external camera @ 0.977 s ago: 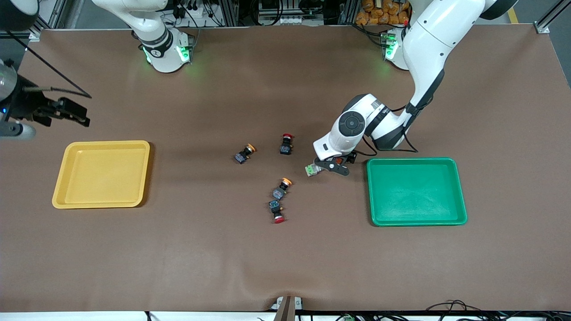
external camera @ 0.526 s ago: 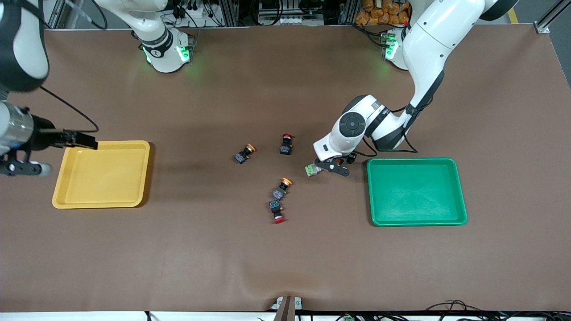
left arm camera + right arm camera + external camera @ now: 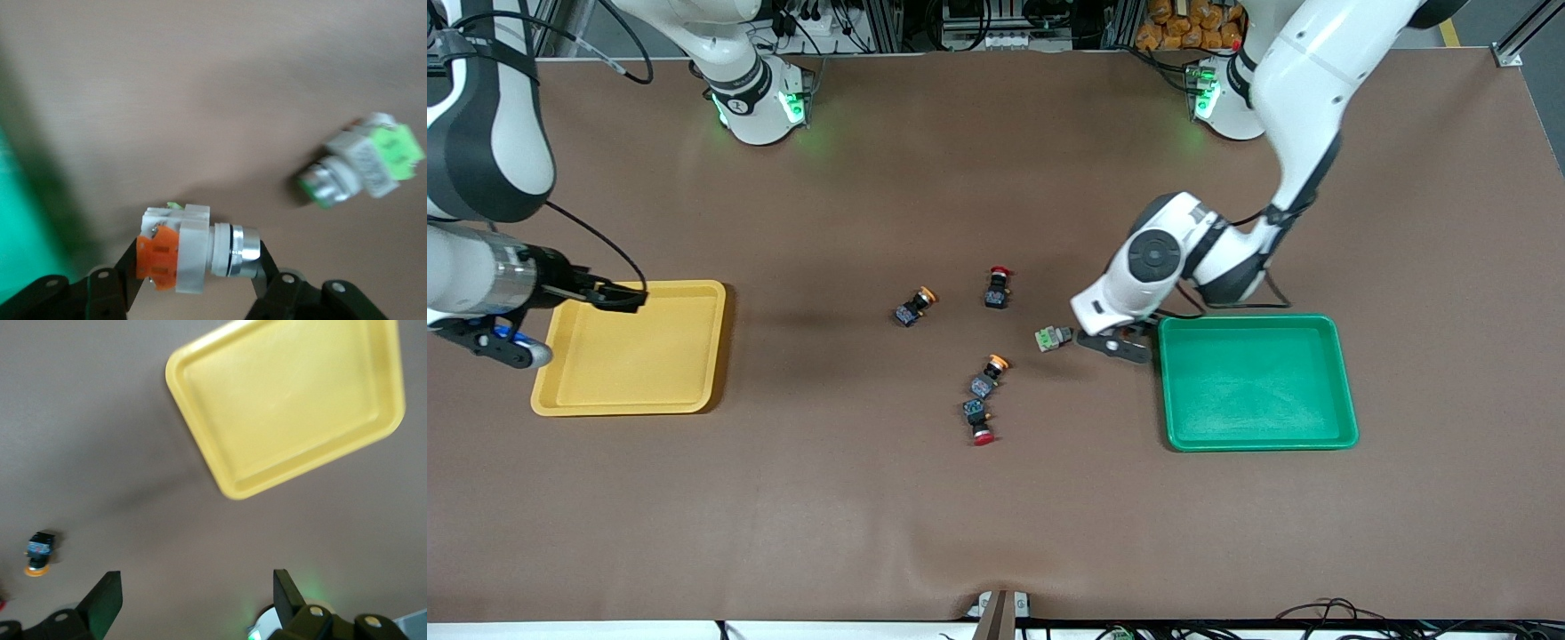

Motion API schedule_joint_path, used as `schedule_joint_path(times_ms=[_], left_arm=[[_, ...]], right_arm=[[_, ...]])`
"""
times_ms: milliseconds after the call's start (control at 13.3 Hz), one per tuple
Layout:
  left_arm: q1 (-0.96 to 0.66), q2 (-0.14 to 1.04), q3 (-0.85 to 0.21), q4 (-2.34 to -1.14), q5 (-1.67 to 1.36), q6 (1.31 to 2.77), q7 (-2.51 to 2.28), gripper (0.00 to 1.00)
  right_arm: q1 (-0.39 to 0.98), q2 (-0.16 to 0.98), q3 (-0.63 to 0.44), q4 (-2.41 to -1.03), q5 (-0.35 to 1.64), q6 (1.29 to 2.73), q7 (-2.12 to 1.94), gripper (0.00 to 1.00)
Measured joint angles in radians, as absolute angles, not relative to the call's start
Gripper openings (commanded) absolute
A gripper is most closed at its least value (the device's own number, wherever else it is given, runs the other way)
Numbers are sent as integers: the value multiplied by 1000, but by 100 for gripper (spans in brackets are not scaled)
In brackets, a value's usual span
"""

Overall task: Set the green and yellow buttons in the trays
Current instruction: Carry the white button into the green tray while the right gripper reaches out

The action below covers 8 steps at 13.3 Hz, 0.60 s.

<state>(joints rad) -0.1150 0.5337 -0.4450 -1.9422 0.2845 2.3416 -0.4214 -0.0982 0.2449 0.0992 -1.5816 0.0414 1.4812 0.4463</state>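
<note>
My left gripper (image 3: 1116, 345) is low over the table beside the green tray (image 3: 1347, 382), at its end toward the table's middle. It is shut on a silver-grey orange-ended button (image 3: 193, 250), which the front view hides. The green-ended silver button (image 3: 1052, 338) lies on the table close to it and also shows in the left wrist view (image 3: 363, 163). Two yellow-capped black buttons (image 3: 916, 306) (image 3: 989, 373) lie mid-table. My right gripper (image 3: 618, 296) is open and empty over the yellow tray's (image 3: 547, 396) far rim; its wrist view shows that tray (image 3: 287, 407) and one yellow-capped button (image 3: 39, 555).
Two red-capped black buttons lie among the others, one (image 3: 998, 286) farther from the front camera and one (image 3: 978, 420) nearer, touching a yellow-capped button. The green tray's edge (image 3: 13, 220) shows in the left wrist view. Both trays hold nothing.
My left gripper has moved toward the green tray with the orange-ended button, leaving the green-ended button on the table. My right arm has swung in over the yellow tray's far rim.
</note>
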Motion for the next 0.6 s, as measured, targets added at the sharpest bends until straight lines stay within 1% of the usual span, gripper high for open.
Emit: schedule_joint_path(times_ms=[150, 376, 602], left_arm=[[-84, 448, -446, -1937, 284, 2268, -419, 0], [-23, 337, -446, -1936, 284, 2217, -419, 0], [81, 310, -445, -1943, 284, 2196, -417, 0]], right_arm=[[-87, 231, 105, -1645, 98, 1533, 523, 100], [-49, 177, 107, -1769, 117, 1629, 607, 100], [89, 143, 111, -1848, 120, 1711, 859, 100]])
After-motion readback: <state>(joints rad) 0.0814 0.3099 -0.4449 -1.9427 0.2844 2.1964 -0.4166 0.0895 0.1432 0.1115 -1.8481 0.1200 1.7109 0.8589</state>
